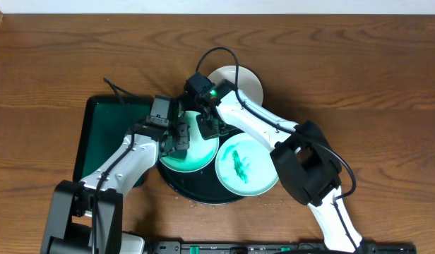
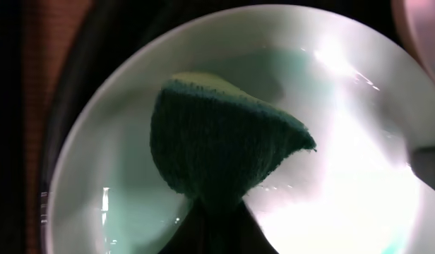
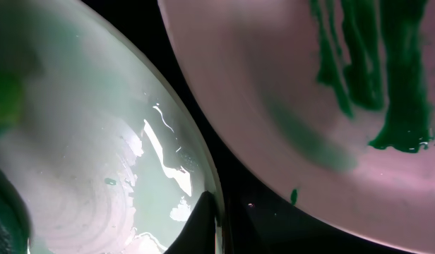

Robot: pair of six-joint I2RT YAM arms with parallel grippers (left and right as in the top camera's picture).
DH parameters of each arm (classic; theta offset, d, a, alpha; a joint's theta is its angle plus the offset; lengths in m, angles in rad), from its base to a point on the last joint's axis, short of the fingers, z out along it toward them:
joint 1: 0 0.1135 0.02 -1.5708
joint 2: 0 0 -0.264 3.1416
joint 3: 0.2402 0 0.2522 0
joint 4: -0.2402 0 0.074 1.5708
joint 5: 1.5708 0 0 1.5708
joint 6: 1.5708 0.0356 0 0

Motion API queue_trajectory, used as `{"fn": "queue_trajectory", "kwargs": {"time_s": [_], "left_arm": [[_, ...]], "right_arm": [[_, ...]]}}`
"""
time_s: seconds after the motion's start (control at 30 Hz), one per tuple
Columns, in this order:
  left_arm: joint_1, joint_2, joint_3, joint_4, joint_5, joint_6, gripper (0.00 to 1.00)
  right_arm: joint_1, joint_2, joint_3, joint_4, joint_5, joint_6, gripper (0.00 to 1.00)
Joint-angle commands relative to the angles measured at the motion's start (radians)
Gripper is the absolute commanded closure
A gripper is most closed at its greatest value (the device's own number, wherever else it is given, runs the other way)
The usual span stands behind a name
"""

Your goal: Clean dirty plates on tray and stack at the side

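Now | left fingers (image 2: 217, 226) grip sponge (image 2: 224, 144) | right fingers (image 3: 210, 222) pinch plate (image 3: 97, 155) rim

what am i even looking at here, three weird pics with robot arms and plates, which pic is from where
Two robot arms work at a wooden table. The top view comes from a camera above; the close-ups come from cameras on each wrist. A round black tray holds two mint plates: one being wiped, another still smeared green. A white plate lies behind; a dark green tray lies at the left. The left pincer presses a green and yellow sponge onto the plate. The right pincer is at that plate's rim, apparently steadying it.
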State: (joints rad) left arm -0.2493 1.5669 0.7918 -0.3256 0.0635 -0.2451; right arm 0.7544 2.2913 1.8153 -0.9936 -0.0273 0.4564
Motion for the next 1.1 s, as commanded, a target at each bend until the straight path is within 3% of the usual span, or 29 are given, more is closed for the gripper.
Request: {"fn": "queue_trajectory", "kwargs": {"time_s": [0.0, 0.13, 0.27, 0.33, 0.47, 0.63, 0.83, 0.97, 1.07], "left_arm": [[0.001, 0.001, 0.046, -0.048, -0.174, -0.143, 0.93], [0.002, -0.016, 0.088, -0.166, -0.245, -0.309, 0.93], [0.002, -0.025, 0.104, -0.198, 0.043, -0.31, 0.93], [0.001, -0.018, 0.1, -0.24, 0.091, -0.311, 0.93], [0.001, 0.016, 0.065, -0.241, 0.012, -0.303, 0.93], [0.001, 0.064, 0.05, -0.091, -0.004, -0.295, 0.93], [0.002, 0.064, 0.054, 0.06, -0.006, -0.193, 0.92], [0.004, 0.05, 0.108, 0.04, -0.04, -0.193, 0.93], [0.01, 0.008, 0.19, -0.057, -0.084, -0.205, 0.93]], "right_arm": [[0.006, 0.002, -0.019, 0.011, 0.003, 0.01, 0.99], [0.006, 0.002, -0.019, 0.012, 0.003, 0.01, 0.99], [0.006, 0.002, -0.019, 0.014, 0.003, 0.01, 0.99], [0.006, 0.002, -0.019, 0.013, 0.003, 0.009, 0.99], [0.006, 0.002, -0.02, 0.014, 0.003, 0.006, 0.99], [0.006, 0.002, -0.02, 0.014, 0.003, 0.006, 0.99], [0.006, 0.002, -0.02, 0.014, 0.003, 0.006, 0.99], [0.006, 0.002, -0.022, 0.014, 0.003, 0.006, 0.99], [0.006, 0.002, -0.024, 0.014, 0.003, 0.006, 0.99]]}}
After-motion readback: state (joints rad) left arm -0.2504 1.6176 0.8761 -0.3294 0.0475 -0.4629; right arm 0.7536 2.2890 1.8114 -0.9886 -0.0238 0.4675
